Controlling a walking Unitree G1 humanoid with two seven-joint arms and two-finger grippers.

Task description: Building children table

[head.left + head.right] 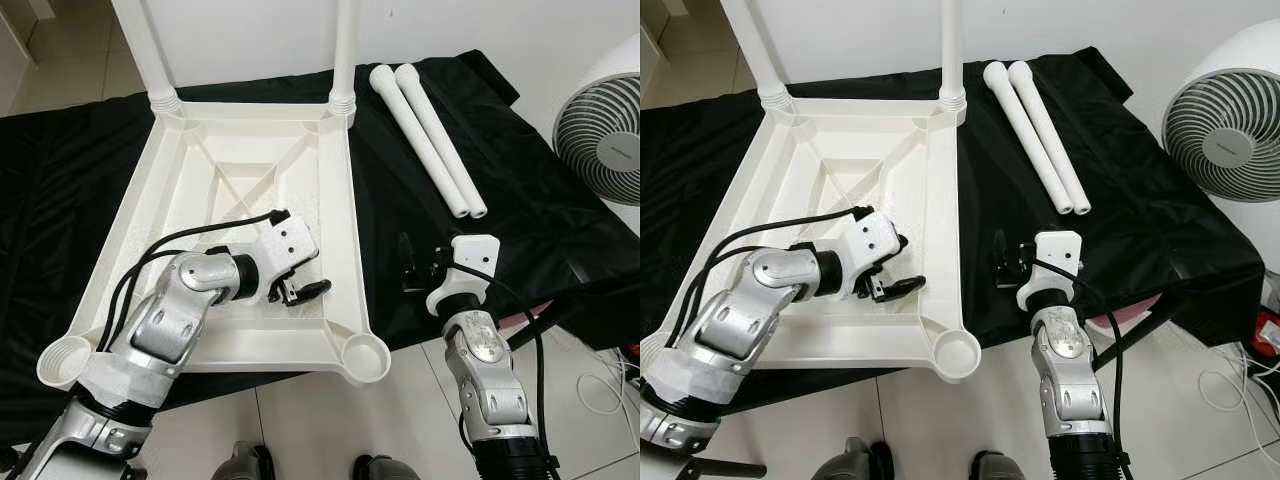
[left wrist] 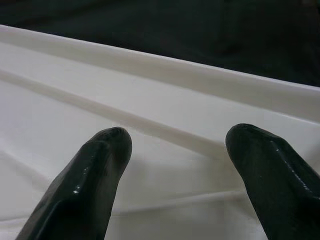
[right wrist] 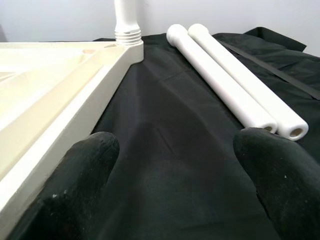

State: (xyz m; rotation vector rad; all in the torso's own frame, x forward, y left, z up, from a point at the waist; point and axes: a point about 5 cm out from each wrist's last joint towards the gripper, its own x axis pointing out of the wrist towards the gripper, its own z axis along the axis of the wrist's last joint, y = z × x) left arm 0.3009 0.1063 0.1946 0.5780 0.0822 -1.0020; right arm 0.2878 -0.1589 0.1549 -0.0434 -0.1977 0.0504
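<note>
- Head views: the white plastic tabletop (image 1: pixel 250 170) lies upside down on a desk draped in black cloth (image 1: pixel 520 200), ribbed underside up. Two legs are already screwed into its far corners, the far-left leg (image 1: pixel 150 50) and the far-right leg (image 1: pixel 345 50); the two near sockets, including the near-right socket (image 1: pixel 362 355), gape empty.
- Two loose legs (image 1: pixel 430 140) lie side by side on the cloth, to the right of the tabletop and well clear of it. They look like hollow moulded plastic: light, stiff, smooth and probably slippery. A grip around the middle of the shaft seems the safest bet, leaving the threaded end free for a socket.
- The left gripper (image 1: pixel 300 290) hovers low over the tabletop's near-right inner area, jaws parted, holding nothing. The right gripper (image 1: pixel 420 268) sits above the cloth between tabletop and loose legs. A white fan (image 1: pixel 605 130) stands at the right.
- Left wrist view: the left fingers (image 2: pixel 85 185) stand moderately apart over a rib of the white underside, nothing between them.
- Right wrist view: the right fingers (image 3: pixel 80 180) spread wide over bare cloth, empty. The loose legs lie ahead, open ends nearest, with the tabletop's edge alongside.
</note>
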